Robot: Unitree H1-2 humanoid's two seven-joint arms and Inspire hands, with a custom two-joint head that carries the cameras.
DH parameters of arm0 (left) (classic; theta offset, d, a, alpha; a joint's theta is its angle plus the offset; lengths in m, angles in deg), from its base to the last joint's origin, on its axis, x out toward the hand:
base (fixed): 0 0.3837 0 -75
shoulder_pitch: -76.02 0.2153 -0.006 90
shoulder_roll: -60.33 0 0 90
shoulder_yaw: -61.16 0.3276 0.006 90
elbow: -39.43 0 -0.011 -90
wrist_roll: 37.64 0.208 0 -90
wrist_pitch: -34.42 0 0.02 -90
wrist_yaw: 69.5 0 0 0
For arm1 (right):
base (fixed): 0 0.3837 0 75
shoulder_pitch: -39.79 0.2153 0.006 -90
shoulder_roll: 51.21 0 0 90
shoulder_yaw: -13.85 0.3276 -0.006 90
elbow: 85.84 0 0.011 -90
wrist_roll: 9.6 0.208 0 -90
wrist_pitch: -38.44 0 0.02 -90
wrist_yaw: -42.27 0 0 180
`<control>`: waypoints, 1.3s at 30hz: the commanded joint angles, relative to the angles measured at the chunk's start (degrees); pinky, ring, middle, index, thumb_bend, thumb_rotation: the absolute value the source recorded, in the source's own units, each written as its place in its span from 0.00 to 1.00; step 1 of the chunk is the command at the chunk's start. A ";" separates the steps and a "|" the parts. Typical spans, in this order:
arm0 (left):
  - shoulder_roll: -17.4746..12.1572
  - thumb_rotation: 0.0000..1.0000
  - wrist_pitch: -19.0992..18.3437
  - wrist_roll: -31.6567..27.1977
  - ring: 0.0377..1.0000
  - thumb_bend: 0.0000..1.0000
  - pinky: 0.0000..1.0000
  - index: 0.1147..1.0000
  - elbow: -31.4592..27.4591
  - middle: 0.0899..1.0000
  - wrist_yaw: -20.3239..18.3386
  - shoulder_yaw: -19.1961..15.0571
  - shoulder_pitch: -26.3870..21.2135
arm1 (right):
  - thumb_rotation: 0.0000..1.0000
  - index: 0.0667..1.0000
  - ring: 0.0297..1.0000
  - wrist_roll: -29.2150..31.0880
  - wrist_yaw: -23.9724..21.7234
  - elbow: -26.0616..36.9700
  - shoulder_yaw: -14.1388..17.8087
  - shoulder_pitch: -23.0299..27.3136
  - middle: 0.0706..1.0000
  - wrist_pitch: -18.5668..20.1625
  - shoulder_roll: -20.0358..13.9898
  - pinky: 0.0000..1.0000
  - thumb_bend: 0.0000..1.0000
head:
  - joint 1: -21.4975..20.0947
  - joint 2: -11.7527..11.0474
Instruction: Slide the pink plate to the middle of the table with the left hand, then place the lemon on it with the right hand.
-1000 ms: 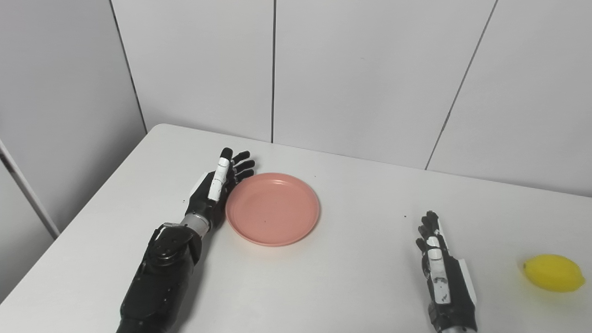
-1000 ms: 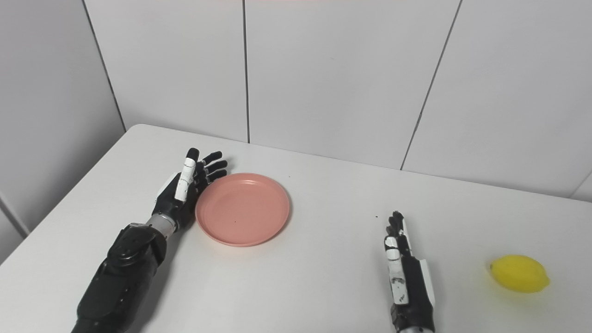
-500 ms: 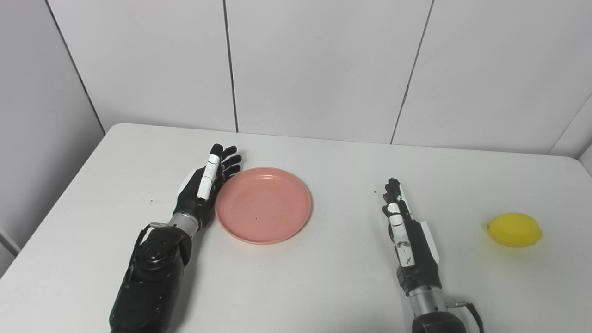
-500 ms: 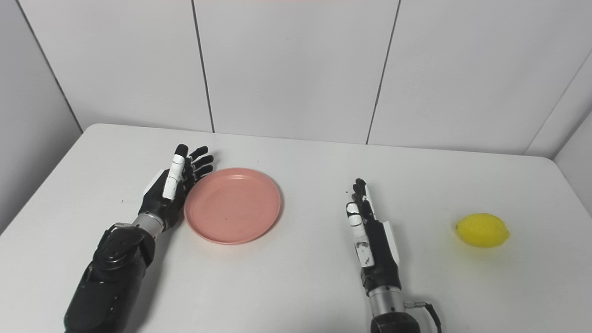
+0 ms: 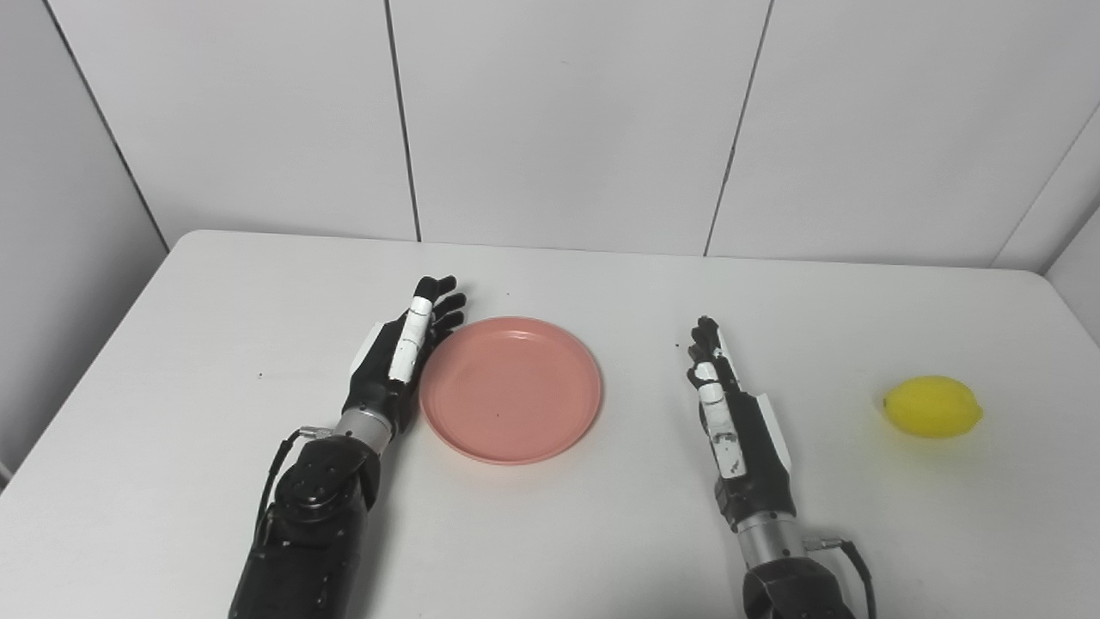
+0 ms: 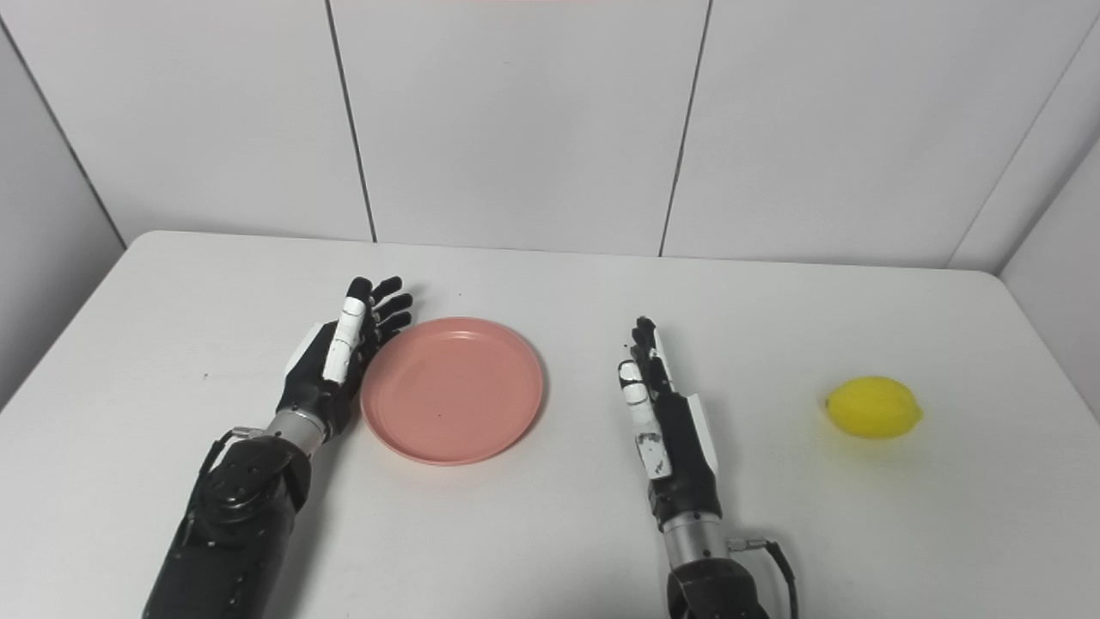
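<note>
The pink plate (image 5: 510, 389) lies flat on the white table (image 5: 172, 344), a little left of the table's middle. My left hand (image 5: 398, 361) stands on edge against the plate's left rim, open, fingers stretched away from me and holding nothing. My right hand (image 5: 729, 414) rests on edge to the right of the plate, a gap apart from it, also open and empty. The yellow lemon (image 5: 932, 407) lies on the table well to the right of the right hand, untouched.
Grey wall panels (image 5: 567, 120) rise right behind the table's far edge. The table's right corner (image 6: 997, 279) shows near the lemon. A thin cable (image 6: 778, 554) loops at the right wrist.
The camera has swung to the right, so the whole picture shifted. The left hand and the plate have slid slightly right; the right hand has moved forward a little. The lemon lies still.
</note>
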 commanded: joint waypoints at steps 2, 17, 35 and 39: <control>2.15 1.00 0.93 0.70 0.91 0.78 0.91 0.88 -1.68 0.89 0.62 0.65 -0.28 | 1.00 1.00 1.00 -0.15 0.37 1.71 -0.33 2.04 1.00 -0.26 0.87 1.00 0.80 | -0.54 0.01; 4.82 1.00 3.45 2.77 0.98 0.75 0.99 0.94 -5.28 0.96 0.17 4.87 3.66 | 1.00 1.00 1.00 -0.40 1.56 1.71 0.34 2.53 1.00 1.48 1.01 1.00 0.81 | -1.24 0.05; 6.57 1.00 6.76 7.97 0.96 0.64 0.95 0.95 -8.41 0.96 0.91 8.44 7.02 | 1.00 1.00 1.00 -0.02 2.47 1.28 0.83 2.48 1.00 1.07 1.37 1.00 0.81 | -1.89 -0.07; 6.64 1.00 6.95 8.14 0.97 0.65 0.96 0.96 -8.39 0.96 1.09 8.44 7.07 | 1.00 1.00 1.00 -0.14 2.51 1.27 0.75 2.39 1.00 1.08 1.26 1.00 0.82 | -2.05 0.04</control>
